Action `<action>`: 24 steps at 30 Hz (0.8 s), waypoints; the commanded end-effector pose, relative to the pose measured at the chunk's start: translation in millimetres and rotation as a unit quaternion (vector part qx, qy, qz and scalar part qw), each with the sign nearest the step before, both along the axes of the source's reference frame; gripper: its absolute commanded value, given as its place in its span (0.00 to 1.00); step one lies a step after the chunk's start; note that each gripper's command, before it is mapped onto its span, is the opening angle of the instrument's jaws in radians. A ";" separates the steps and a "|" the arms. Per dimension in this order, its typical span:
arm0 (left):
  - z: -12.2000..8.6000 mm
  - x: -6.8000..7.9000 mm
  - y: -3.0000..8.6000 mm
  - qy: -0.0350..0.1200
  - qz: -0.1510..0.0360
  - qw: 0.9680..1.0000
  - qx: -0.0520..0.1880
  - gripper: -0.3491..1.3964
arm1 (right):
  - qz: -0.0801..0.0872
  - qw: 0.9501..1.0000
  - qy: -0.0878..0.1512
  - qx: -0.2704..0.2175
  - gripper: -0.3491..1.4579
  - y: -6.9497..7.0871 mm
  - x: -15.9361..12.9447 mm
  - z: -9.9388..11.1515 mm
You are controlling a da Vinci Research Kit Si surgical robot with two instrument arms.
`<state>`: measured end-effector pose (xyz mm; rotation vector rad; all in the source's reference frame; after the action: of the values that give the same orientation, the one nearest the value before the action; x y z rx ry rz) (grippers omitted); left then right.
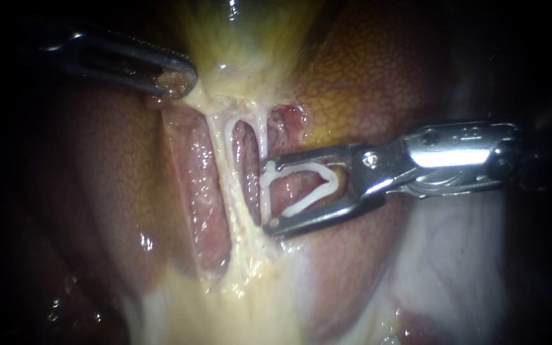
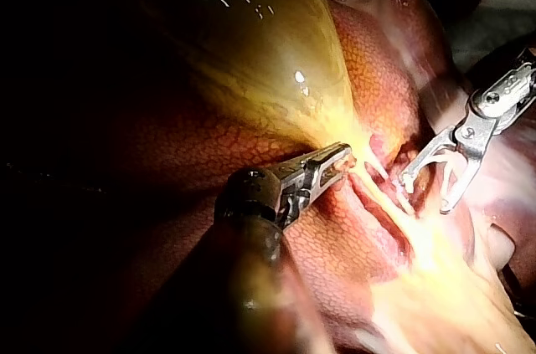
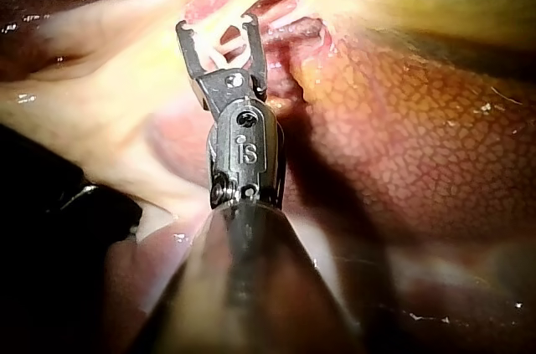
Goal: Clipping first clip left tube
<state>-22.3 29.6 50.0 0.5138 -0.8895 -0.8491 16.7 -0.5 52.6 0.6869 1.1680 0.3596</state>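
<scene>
Approach step: the right instrument's end effector (image 1: 271,195), spread wide, carries an open clip (image 1: 317,185) at the right tube; next it must straddle that tube. The left instrument's end effector (image 1: 177,80) is clamped on the gallbladder (image 1: 225,45).

support: liver (image 1: 365,83) | on it: gallbladder (image 1: 237,38), two pale tubes (image 1: 225,166)

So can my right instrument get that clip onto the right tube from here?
Probably, with care: the right instrument holds the clip open, the left instrument grips the gallbladder well clear, and the right tube lies at the clip's tips.
</scene>
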 end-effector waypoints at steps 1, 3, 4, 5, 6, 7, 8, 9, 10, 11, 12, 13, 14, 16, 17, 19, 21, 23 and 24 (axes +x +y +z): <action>-0.1 0.0 0.0 0.000 0.000 1.000 0.000 0.00 | 0.000 1.000 -0.001 0.003 0.47 -0.2 0.1 0.1; -0.1 0.0 0.0 0.000 0.000 1.000 0.000 0.00 | -0.003 1.000 0.000 0.004 0.47 -0.4 0.2 0.4; -0.1 0.0 0.0 0.000 0.000 1.000 0.000 0.00 | -0.006 1.000 0.002 0.007 0.47 -0.5 0.2 0.6; -0.1 0.0 0.0 0.000 0.000 1.000 0.000 0.00 | -0.007 1.000 0.002 0.009 0.47 -0.6 0.3 0.8; -0.1 0.0 0.0 0.000 0.000 1.000 0.000 0.00 | -0.008 1.000 0.002 0.011 0.47 -0.7 0.3 1.0; -0.1 0.0 0.0 0.000 0.000 1.000 0.000 0.00 | -0.011 1.000 0.003 0.013 0.47 -0.8 0.4 1.2; -0.1 0.0 0.0 0.000 0.000 1.000 0.000 0.00 | -0.011 1.000 0.002 0.015 0.47 -0.9 0.4 1.4; -0.1 0.0 0.0 0.000 0.000 1.000 0.000 0.00 | -0.011 1.000 0.002 0.016 0.47 -1.0 0.4 1.6; -0.1 0.0 0.0 0.000 0.000 1.000 0.000 0.00 | -0.012 1.000 0.001 0.017 0.47 -1.1 0.4 1.9; -0.1 0.0 0.0 0.000 0.000 1.000 0.000 0.00 | -0.012 1.000 0.001 0.018 0.47 -1.2 0.5 2.1; -0.1 0.0 0.0 0.000 0.000 1.000 0.000 0.00 | -0.013 1.000 0.001 0.020 0.47 -1.3 0.5 2.4; -0.1 0.0 0.0 0.000 0.000 1.000 0.000 0.00 | -0.014 1.000 0.001 0.021 0.47 -1.3 0.5 2.7; -0.1 0.0 -0.1 0.000 0.000 1.000 0.000 0.00 | -0.015 1.000 0.001 0.022 0.47 -1.3 0.4 3.1; -0.1 0.0 -0.1 0.000 0.000 1.000 0.000 0.00 | -0.017 1.000 0.001 0.024 0.47 -1.4 0.4 3.7; -0.1 0.0 -0.1 0.000 0.000 1.000 0.000 0.00 | -0.016 1.000 0.000 0.026 0.47 -1.4 0.4 4.0; -0.1 0.0 -0.1 0.000 0.000 1.000 0.000 0.00 | -0.015 1.000 -0.001 0.025 0.47 -1.4 0.4 4.4; -0.1 0.0 -0.1 0.000 0.000 1.000 0.000 0.00 | -0.015 1.000 -0.002 0.027 0.47 -1.3 0.4 4.8; -0.1 0.0 -0.1 0.000 0.000 1.000 0.000 0.00 | -0.017 0.999 -0.001 0.027 0.47 -1.2 0.4 5.1; -0.1 0.0 -0.1 0.000 0.000 1.000 0.000 0.00 | -0.017 0.999 -0.001 0.027 0.47 -1.1 0.3 5.3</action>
<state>-22.3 29.6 49.9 0.5146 -0.8894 -0.8497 17.0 -1.5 58.0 0.7523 1.1471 0.3649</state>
